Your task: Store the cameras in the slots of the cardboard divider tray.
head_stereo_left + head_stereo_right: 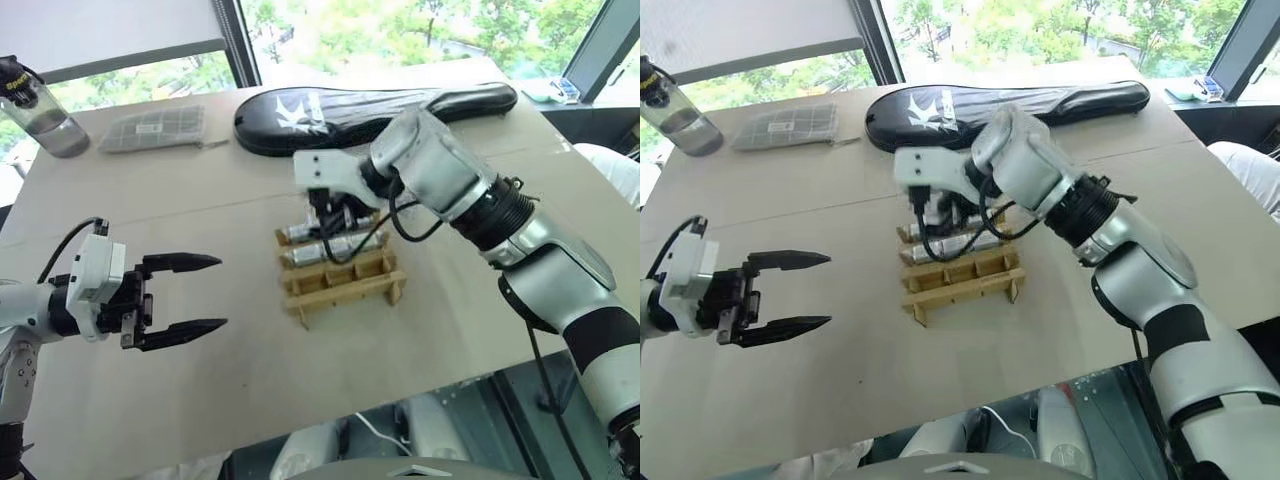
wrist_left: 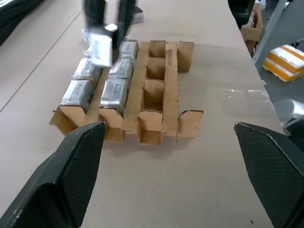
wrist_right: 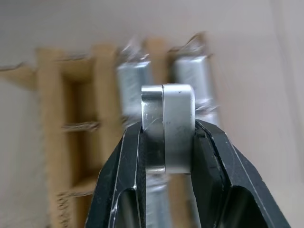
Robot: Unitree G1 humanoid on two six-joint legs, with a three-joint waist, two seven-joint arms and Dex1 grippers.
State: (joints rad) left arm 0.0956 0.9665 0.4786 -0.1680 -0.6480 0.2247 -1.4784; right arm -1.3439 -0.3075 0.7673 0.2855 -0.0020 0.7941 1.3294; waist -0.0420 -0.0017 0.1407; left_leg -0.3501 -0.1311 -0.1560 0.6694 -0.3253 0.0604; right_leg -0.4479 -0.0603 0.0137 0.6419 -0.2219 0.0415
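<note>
Right wrist view: the right gripper (image 3: 166, 130) clamps its jaws on a silver battery cell (image 3: 168, 128) above the cardboard divider tray (image 1: 345, 280) mid-tabletop (image 1: 150, 210); the left gripper (image 1: 200, 295) holds its jaws wide nearby.

My right forearm hides the tray's (image 1: 345, 285) far row; the battery cell (image 3: 169, 128) in my right hand (image 3: 169, 142) blurs the slots beyond.
</note>
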